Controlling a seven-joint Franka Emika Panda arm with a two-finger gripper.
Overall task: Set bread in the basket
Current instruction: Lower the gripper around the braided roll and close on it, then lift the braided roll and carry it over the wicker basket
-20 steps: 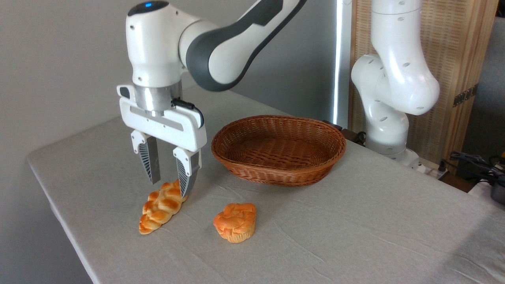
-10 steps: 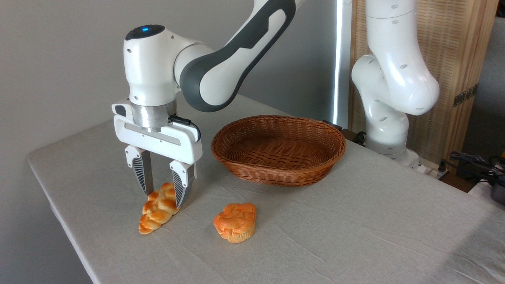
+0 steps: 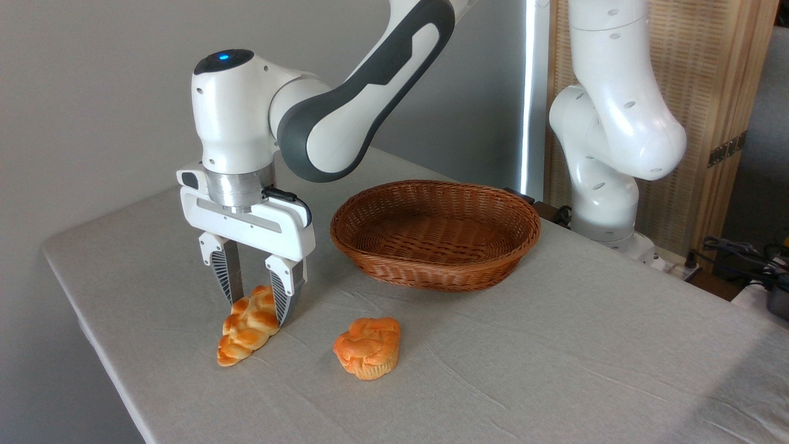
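A grey cloth-covered table (image 3: 555, 370) fills the view. Nearest sits a small bun (image 3: 367, 347); left of it lies the bread (image 3: 248, 325), its far end between the gripper (image 3: 257, 308) fingers (apart, straddling it). Behind stands the basket (image 3: 435, 233).

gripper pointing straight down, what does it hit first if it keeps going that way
The gripper straddles the far end of the braided loaf; its fingertips would likely meet the tablecloth first, though depth is unclear.
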